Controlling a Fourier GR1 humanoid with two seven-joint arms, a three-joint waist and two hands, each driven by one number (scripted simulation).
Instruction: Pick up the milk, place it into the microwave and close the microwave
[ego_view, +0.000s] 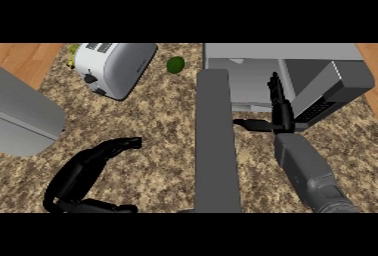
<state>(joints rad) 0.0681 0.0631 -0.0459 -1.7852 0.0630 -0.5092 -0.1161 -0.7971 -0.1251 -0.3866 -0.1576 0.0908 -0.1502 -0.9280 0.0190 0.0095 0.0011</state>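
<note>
The milk cannot be identified in the head view; its position and appearance cannot be told. The microwave is located at the upper right of the bench. It is presented as a grey box with a paler cavity open toward the viewer and a dark control panel on its right-hand face. The microwave door is swung fully open and is seen as a long, plain grey slab running from the left edge of the cavity down to the lower edge of the view.

The right hand is positioned just to the right of the door, in front of the cavity. Its fingers are held straight and pressed together, pointing into the cavity, and the thumb is extended sideways toward the door. Nothing is pinched.

The left hand is shown at the lower left, well apart from the microwave. Its fingers are loosely arched over the bench and nothing is enclosed by them.

A white and grey toaster is placed at the upper left. A small green round item lies between the toaster and the microwave. A large grey object is cut off by the left edge.
</note>
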